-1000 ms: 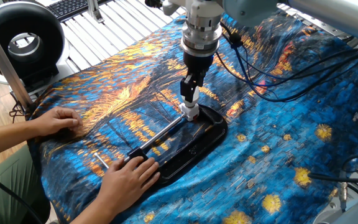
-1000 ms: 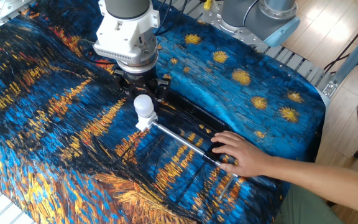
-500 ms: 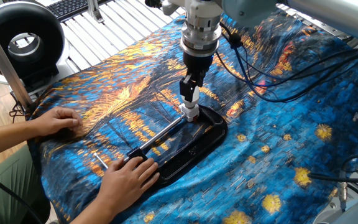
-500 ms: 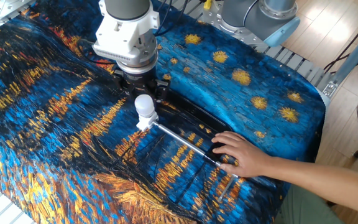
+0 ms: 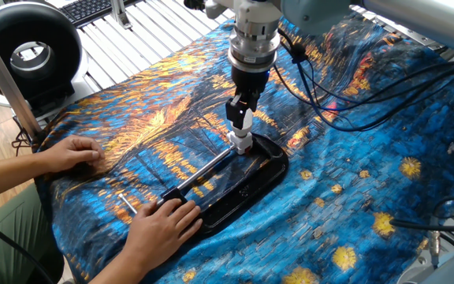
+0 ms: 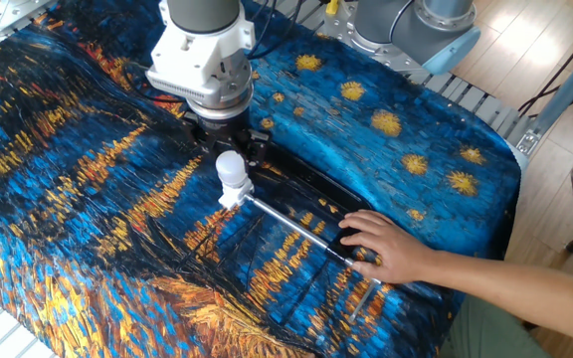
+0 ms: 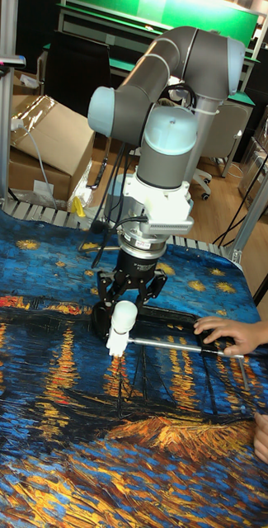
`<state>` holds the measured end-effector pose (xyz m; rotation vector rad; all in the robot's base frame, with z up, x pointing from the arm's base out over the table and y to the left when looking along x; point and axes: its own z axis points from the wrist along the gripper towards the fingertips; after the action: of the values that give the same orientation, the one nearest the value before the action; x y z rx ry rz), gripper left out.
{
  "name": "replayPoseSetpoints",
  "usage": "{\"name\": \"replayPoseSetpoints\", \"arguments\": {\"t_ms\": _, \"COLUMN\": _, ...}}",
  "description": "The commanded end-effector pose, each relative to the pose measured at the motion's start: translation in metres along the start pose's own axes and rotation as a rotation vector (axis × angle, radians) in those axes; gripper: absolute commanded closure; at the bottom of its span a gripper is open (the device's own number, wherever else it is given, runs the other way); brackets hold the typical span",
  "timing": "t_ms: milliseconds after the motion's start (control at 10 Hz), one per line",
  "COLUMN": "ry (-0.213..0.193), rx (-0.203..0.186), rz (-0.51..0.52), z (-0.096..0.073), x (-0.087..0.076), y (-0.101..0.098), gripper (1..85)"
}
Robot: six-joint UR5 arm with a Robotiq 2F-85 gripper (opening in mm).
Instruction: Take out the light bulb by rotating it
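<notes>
The light bulb is small, white and frosted, and it stands upright in a short white socket at one end of a black tray. From straight above, my gripper reaches down over it. The dark fingers sit on either side of the globe, shut on the light bulb. In one fixed view the fingers cover the bulb's upper part, and only its lower neck shows. A thin metal rod runs from the socket along the tray.
A person's hand presses on the far end of the tray and rod. The other hand rests on the blue and orange patterned cloth. Cables trail behind the arm. A black round fan stands at the back left.
The wrist and gripper have turned slightly about the vertical axis over the bulb. The hands and the tray have not moved.
</notes>
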<state>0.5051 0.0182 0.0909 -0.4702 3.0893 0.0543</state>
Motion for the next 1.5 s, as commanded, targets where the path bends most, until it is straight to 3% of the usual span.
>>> {"name": "replayPoseSetpoints", "arguments": {"t_ms": 0, "ry": -0.004, "rx": -0.001, "rz": 0.018, "z": -0.002, "x": -0.0027, "y": 0.0013, "gripper": 30.3}}
{"name": "replayPoseSetpoints", "arguments": {"t_ms": 200, "ry": -0.003, "rx": 0.007, "rz": 0.019, "z": -0.0019, "x": -0.0025, "y": -0.0008, "gripper": 32.7}}
{"name": "replayPoseSetpoints", "arguments": {"t_ms": 600, "ry": 0.005, "rx": 0.025, "rz": 0.045, "z": -0.0015, "x": -0.0004, "y": -0.0042, "gripper": 47.3}}
{"name": "replayPoseSetpoints", "arguments": {"t_ms": 1000, "ry": 0.006, "rx": 0.041, "rz": 0.049, "z": -0.0004, "x": -0.0012, "y": -0.0049, "gripper": 56.0}}
{"name": "replayPoseSetpoints", "arguments": {"t_ms": 1400, "ry": 0.021, "rx": 0.051, "rz": -0.089, "z": -0.0012, "x": 0.0015, "y": -0.0069, "gripper": 63.3}}
